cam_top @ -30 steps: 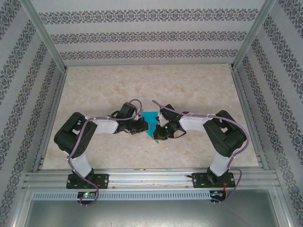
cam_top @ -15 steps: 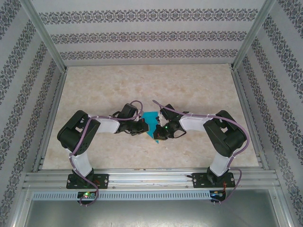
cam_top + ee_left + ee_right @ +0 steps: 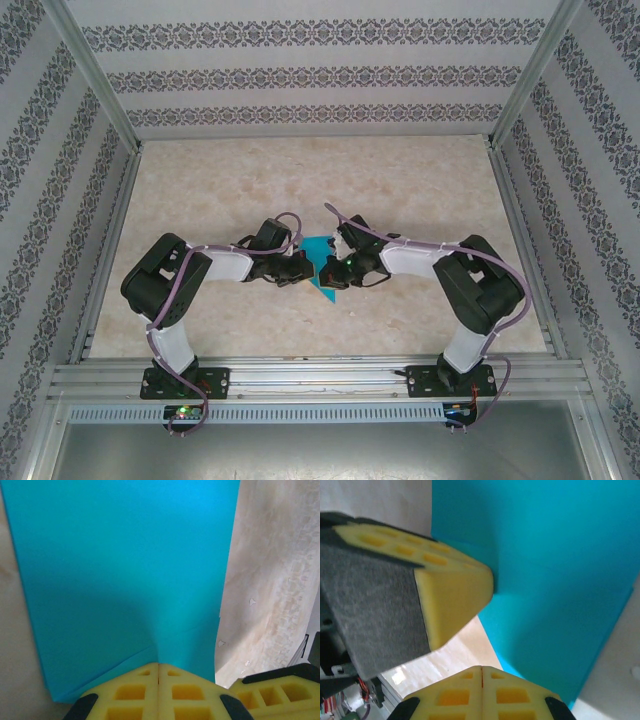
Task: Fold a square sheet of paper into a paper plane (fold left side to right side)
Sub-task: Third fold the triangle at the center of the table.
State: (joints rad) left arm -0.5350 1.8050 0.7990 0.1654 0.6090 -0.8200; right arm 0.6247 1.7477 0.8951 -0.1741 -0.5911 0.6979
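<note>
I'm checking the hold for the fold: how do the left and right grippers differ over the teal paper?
The left gripper reaches in from the left of the teal paper, the right gripper from its right. The left gripper's tip sits on the paper where faint creases meet; the right gripper's tip is at the paper's edge, partly over table. Both are shut.

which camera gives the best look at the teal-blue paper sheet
Left wrist: the teal-blue paper sheet spans most of the frame, with both side edges and a diagonal crease clear. Top external shows it small and partly hidden. Right wrist shows one part, a yellow foam finger in front.
</note>
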